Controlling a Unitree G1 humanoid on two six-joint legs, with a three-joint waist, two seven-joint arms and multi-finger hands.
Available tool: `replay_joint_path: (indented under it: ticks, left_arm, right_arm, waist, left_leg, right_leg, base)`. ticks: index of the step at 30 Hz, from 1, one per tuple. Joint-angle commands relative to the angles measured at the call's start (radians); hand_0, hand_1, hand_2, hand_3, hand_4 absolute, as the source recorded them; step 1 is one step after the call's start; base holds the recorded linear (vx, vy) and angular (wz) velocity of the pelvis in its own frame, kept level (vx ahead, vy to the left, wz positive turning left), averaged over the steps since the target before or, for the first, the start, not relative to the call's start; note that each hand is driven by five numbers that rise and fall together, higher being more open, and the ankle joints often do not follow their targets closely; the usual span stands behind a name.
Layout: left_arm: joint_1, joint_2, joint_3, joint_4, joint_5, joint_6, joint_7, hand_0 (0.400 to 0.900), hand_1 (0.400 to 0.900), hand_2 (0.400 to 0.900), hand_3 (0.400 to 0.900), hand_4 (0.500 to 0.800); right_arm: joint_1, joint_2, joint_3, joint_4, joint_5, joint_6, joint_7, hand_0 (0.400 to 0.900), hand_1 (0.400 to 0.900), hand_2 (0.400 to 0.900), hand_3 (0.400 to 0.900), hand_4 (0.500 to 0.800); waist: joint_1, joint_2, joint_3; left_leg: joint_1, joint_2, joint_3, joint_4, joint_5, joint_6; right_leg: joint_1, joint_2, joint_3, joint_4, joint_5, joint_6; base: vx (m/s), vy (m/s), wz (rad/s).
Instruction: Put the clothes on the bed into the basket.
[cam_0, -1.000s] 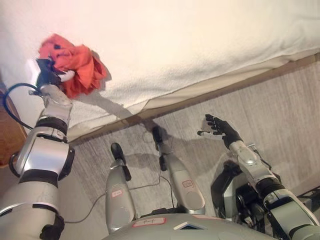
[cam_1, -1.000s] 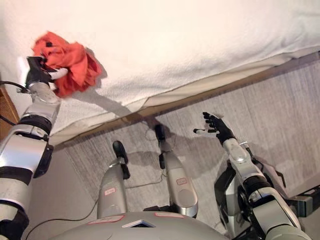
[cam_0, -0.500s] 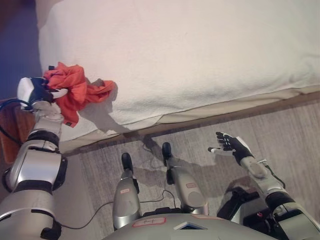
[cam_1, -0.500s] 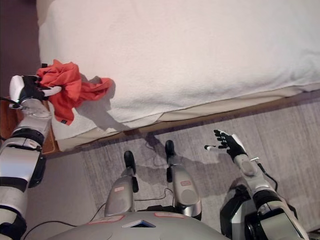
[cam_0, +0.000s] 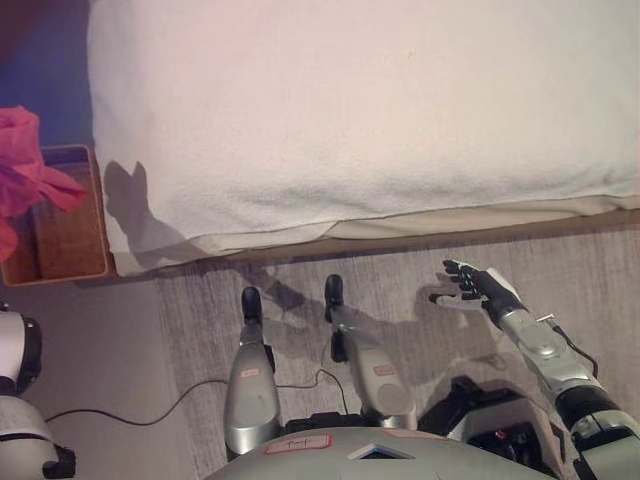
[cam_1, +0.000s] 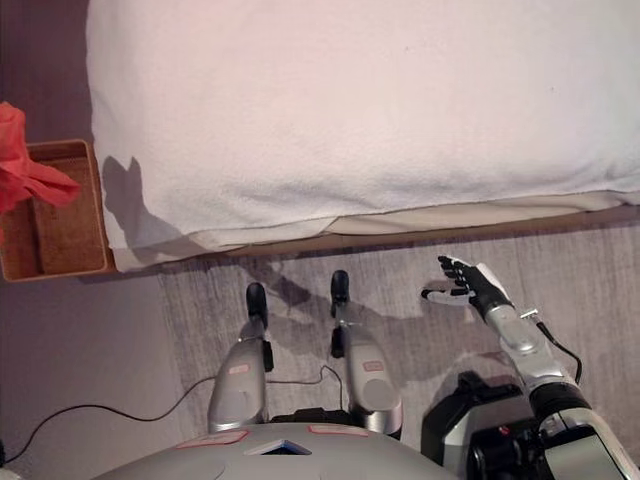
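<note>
A red garment (cam_0: 20, 170) hangs at the view's far left edge, over the left side of a brown woven basket (cam_1: 62, 232) that stands on the floor beside the bed. The bed (cam_0: 350, 110) has a white cover with no clothes lying on it. My left hand is out of view past the left edge, so what holds the garment is hidden. My right hand (cam_0: 478, 285) floats open above the floor at the lower right, away from bed and basket.
The bed's near corner (cam_0: 118, 258) lies just right of the basket. A grey textured rug (cam_1: 400, 250) runs along the bed's front edge. Smooth grey floor (cam_0: 110, 340) lies below the basket.
The red garment has come off the bed's corner and moved left over the basket. My left hand has gone out of view. The camera has shifted, bringing the basket into sight.
</note>
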Motion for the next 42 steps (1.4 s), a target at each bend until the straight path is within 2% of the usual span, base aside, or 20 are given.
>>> replay_joint_path:
  ticks: [1, 9, 10, 15, 24, 42]
  left_arm:
    - [-0.097, 0.115, -0.02, 0.027, 0.007, 0.0, 0.052, 0.4, 0.4, 0.4, 0.4, 0.5]
    - [-0.187, 0.134, -0.064, 0.044, -0.059, -0.014, 0.044, 0.4, 0.4, 0.4, 0.4, 0.5]
    - [-0.197, 0.134, -0.068, 0.051, -0.06, -0.011, 0.046, 0.9, 0.9, 0.9, 0.9, 0.8]
    - [-0.237, 0.142, -0.085, 0.082, -0.077, -0.002, 0.042, 0.9, 0.9, 0.9, 0.9, 0.8]
    - [-0.235, 0.114, -0.089, 0.088, -0.086, -0.008, 0.047, 0.9, 0.9, 0.9, 0.9, 0.8]
    - [-0.216, 0.084, -0.067, 0.065, -0.081, -0.012, 0.041, 0.9, 0.9, 0.9, 0.9, 0.8]
  right_arm:
    - [0.051, -0.105, -0.072, -0.042, 0.013, -0.026, -0.006, 0.9, 0.9, 0.9, 0.9, 0.8]
    - [0.047, -0.114, -0.072, -0.072, 0.039, -0.022, 0.001, 0.9, 0.9, 0.9, 0.9, 0.8]
    - [0.042, -0.111, -0.066, -0.072, 0.039, -0.024, 0.001, 0.9, 0.9, 0.9, 0.9, 0.8]
    - [0.046, -0.108, -0.057, -0.086, 0.054, -0.023, 0.01, 0.9, 0.9, 0.9, 0.9, 0.8]
    - [0.062, -0.094, -0.049, -0.092, 0.053, -0.029, 0.013, 0.9, 0.9, 0.9, 0.9, 0.8]
    - [0.078, -0.102, -0.055, -0.11, 0.048, -0.029, 0.022, 0.9, 0.9, 0.9, 0.9, 0.8]
  waist:
    - [-0.01, -0.032, -0.062]
    - [-0.018, -0.038, -0.058]
    - [-0.019, -0.039, -0.057]
    - [-0.028, -0.044, -0.057]
    - [-0.03, -0.041, -0.069]
    - [-0.035, -0.06, -0.089]
  left_leg:
    - [-0.062, 0.003, -0.023, 0.089, -0.029, -0.001]
    - [-0.102, -0.009, -0.025, 0.102, -0.032, 0.003]
    - [-0.105, -0.009, -0.025, 0.103, -0.033, 0.004]
    - [-0.124, -0.016, -0.02, 0.104, -0.032, 0.005]
    - [-0.151, -0.026, -0.023, 0.132, -0.046, 0.009]
    - [-0.137, -0.006, -0.018, 0.123, -0.043, 0.002]
  right_leg:
    - [0.002, -0.107, 0.0, -0.019, 0.099, 0.119]
    - [-0.017, -0.119, -0.002, -0.034, 0.12, 0.129]
    - [-0.019, -0.121, 0.0, -0.034, 0.121, 0.13]
    - [-0.031, -0.126, -0.001, -0.047, 0.137, 0.137]
    - [-0.04, -0.133, -0.001, -0.038, 0.13, 0.134]
    - [-0.04, -0.113, -0.009, -0.042, 0.125, 0.129]
  base:
    - [-0.01, 0.041, -0.04]
    - [-0.01, 0.031, -0.01]
    - [0.0, 0.05, -0.07]
    - [0.0, 0.021, -0.01]
    - [0.0, 0.012, 0.0]
    - [0.0, -0.008, -0.02]
